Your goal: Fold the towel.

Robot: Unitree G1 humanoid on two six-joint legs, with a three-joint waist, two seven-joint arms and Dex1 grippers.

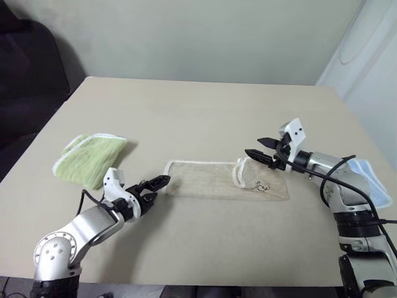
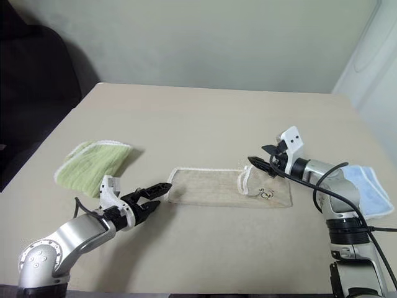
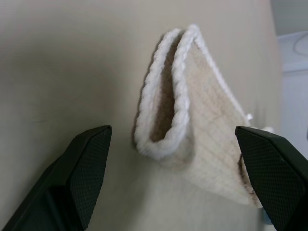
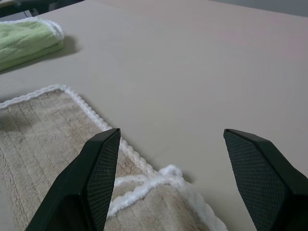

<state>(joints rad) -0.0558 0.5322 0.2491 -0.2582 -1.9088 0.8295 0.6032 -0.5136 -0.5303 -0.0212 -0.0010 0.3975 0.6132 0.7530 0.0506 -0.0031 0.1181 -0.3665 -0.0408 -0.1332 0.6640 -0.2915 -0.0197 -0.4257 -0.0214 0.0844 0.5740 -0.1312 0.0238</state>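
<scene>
I see the towel (image 1: 226, 181) lying mid-desk already folded to a narrow strip, one more fold apparently left, with the left gripper (image 1: 160, 184) and right gripper (image 1: 259, 148) both spread, empty, at its ends.

Light blue cloth (image 1: 372, 180) at table's right edge partly hidden behind the right arm, shape unclear. Embroidered logo (image 1: 263, 185) on the towel (image 1: 211, 180) too small to read. Left wrist view: towel partly covered by right-hand finger, far end hidden. Right wrist view: green cloth (image 4: 26, 41) cropped at picture's edge, towel partly covered by fingers (image 4: 98, 168).
</scene>
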